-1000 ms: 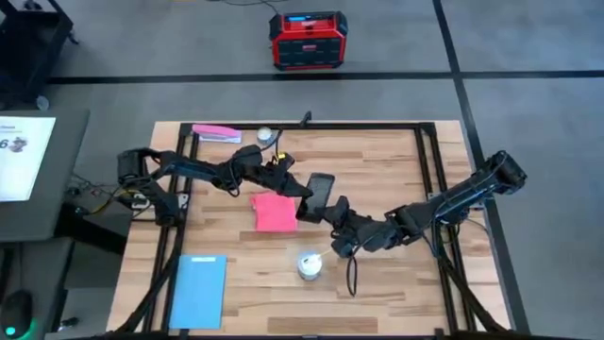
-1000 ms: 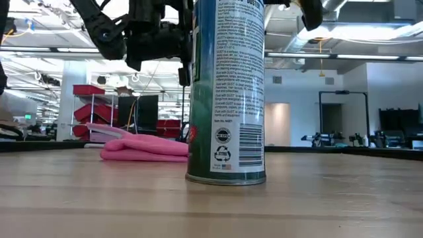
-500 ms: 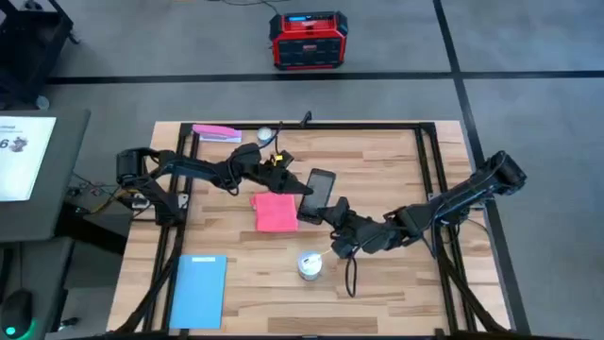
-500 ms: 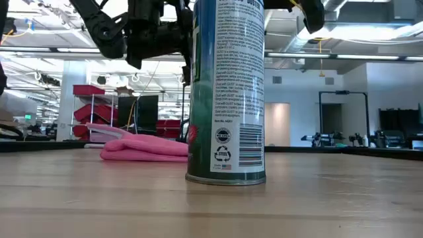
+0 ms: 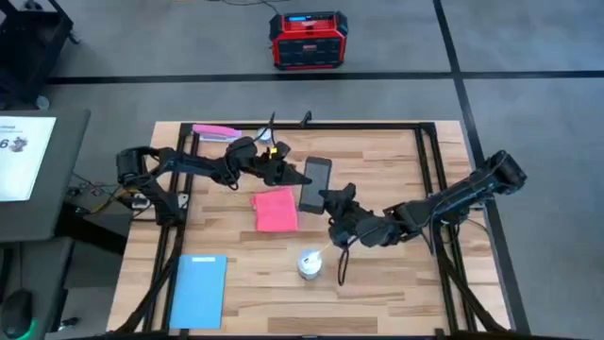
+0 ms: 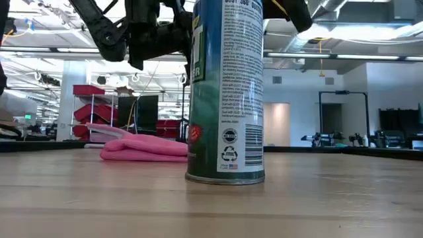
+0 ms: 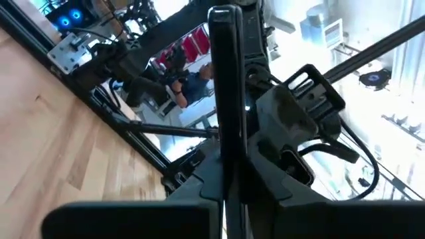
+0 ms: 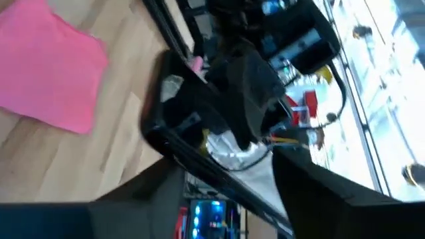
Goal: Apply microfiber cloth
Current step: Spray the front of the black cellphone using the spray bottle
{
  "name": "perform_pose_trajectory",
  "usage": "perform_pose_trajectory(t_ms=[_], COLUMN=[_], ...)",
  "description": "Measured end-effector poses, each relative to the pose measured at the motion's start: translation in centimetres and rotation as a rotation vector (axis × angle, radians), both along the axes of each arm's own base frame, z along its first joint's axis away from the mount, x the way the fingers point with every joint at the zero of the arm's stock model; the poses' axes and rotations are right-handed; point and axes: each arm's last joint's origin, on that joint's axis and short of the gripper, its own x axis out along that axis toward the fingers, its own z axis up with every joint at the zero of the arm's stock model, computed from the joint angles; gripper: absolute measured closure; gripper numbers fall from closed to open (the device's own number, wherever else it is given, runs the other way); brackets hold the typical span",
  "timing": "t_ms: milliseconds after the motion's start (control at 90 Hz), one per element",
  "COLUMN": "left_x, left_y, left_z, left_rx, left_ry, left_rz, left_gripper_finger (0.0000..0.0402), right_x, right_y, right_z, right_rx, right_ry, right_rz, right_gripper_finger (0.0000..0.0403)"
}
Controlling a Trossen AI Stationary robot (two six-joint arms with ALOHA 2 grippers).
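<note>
Lying flat: microfiber cloth [image 5: 275, 210]

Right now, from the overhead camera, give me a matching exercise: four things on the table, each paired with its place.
Things:
1. microfiber cloth
2. phone
3. spray can
4. light-blue rectangle

Places:
A. near the front left corner of the table
B. held up between the two arms
C. lying flat mid-table, left of the phone
D. standing upright in front of the cloth and phone

Pairs: 1-C, 2-B, 3-D, 4-A
</note>
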Motion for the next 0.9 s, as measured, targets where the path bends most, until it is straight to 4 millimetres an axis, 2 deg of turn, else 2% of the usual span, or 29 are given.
perform_pose_trajectory(t_ms=[144, 478, 678, 900], left_x=[-0.3, -1.4, -2.0, -2.1], left_y=[0.7, 3.3, 4.6, 4.6], left_z=[0.1, -0.1, -1.3, -2.5], left_rx=[0.037, 0.189, 0.34, 0.509], left_ry=[-0.024, -0.04, 0.009, 0.045], left_rz=[0.012, 0.045, 0.047, 0.022], left_gripper_finger=[0.0391, 0.0392, 0.0392, 0.0392], right_x=[-0.1, -0.5, -1.2, -3.1], right_y=[-0.1, 0.0, 1.0, 3.0], right_z=[0.1, 1.0, 1.4, 2.2], right_rx=[-0.023, -0.038, -0.047, 0.039], right_ry=[-0.018, -0.105, -0.171, -0.306], right_rz=[-0.073, -0.215, -0.327, -0.361], right_gripper_finger=[0.0145, 0.0142, 0.0143, 0.0166])
